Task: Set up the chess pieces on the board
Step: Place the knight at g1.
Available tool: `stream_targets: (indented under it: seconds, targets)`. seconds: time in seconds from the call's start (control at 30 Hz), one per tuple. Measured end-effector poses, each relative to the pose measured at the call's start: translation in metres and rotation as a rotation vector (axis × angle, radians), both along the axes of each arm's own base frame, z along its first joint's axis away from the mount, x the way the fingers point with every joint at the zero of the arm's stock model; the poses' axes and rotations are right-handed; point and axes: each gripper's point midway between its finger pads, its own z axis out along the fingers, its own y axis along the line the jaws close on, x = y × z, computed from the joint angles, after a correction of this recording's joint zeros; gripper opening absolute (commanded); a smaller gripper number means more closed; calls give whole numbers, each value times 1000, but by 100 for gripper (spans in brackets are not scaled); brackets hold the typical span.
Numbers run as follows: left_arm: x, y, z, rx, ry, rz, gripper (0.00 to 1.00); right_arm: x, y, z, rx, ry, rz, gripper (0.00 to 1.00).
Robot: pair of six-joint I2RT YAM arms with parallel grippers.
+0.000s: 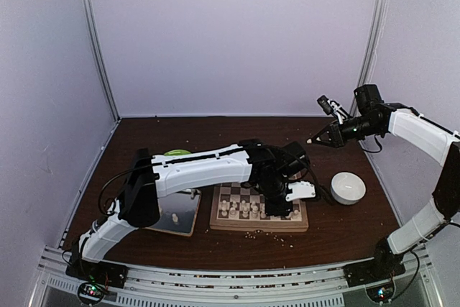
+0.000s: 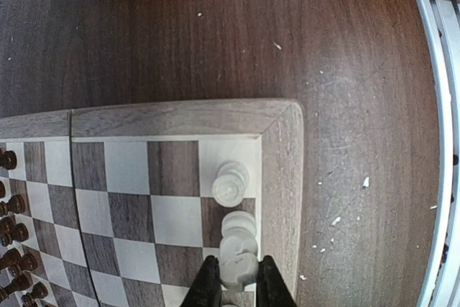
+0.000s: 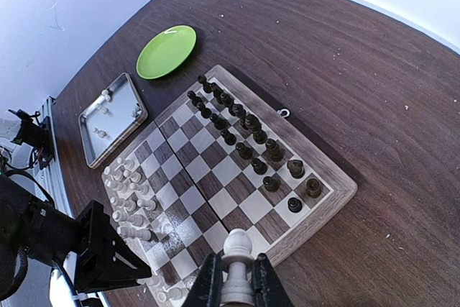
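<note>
Left fingers pinch a white piece on the board's edge file, likely seating it; right fingers grip a second white piece aloft, seemingly awaiting placement.

Left end effector, low over the board with a cream piece clamped: a second cream piece stands just ahead of its tips, barring a straight advance; bare squares open to its left; dark pieces crowd the far left; right of it, past the rim, bare bench. Right end effector, held high with its own cream piece clamped: open air all round; beneath it the middle squares stand free, the left arm lies across the cream side, a white round object sits on the bench.
</note>
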Motion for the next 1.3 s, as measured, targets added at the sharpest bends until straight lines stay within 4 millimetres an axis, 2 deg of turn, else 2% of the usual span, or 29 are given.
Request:
stream_targets:
  seconds: [0.3, 0.63, 0.93, 1.3]
  targets:
    - [1, 0, -9, 13, 6, 10, 17, 1, -1, -2, 5, 9, 1, 11]
    - [2, 1, -11, 19, 3, 22, 29, -1, 0, -3, 7, 17, 3, 11]
    - [4, 1, -11, 22, -3, 42, 33, -1, 0, -2, 10, 17, 4, 11]
    - [15, -7, -6, -12, -50, 65, 33, -1, 0, -2, 10, 18, 4, 11]
